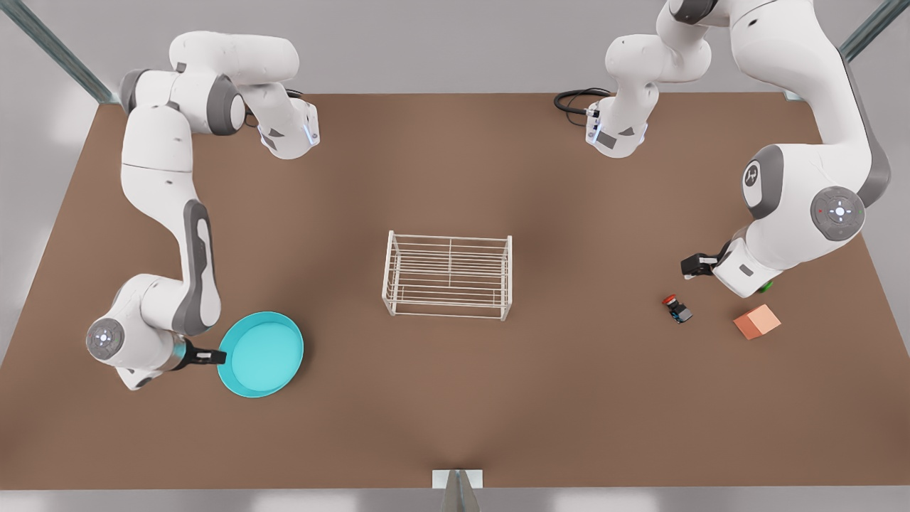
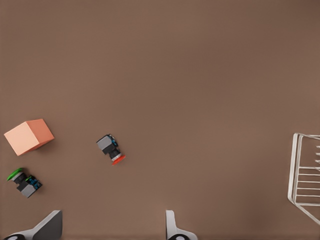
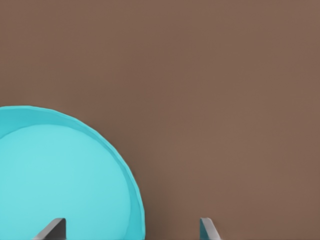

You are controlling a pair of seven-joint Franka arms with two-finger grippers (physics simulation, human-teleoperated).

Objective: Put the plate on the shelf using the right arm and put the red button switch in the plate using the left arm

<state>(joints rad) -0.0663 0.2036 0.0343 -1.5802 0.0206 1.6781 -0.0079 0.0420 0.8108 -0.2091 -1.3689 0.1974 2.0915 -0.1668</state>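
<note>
The teal plate [image 1: 261,353] lies flat on the table at the front view's left. My right gripper [image 1: 212,355] is at its edge, open; in the right wrist view the plate [image 3: 55,170] has its rim running between the two fingertips of the gripper [image 3: 130,229]. The white wire shelf [image 1: 448,276] stands mid-table with nothing on it. The red button switch [image 1: 677,308] lies on its side at the front view's right. My left gripper [image 1: 691,267] hovers open just behind it; the left wrist view shows the switch [image 2: 111,149] ahead of the spread gripper [image 2: 110,229].
An orange cube [image 1: 757,321] sits right of the red switch, and a green-capped switch [image 1: 766,287] peeks out from under the left arm. Both appear in the left wrist view, cube [image 2: 28,136] and green switch [image 2: 23,181], with the shelf [image 2: 306,175] at the side.
</note>
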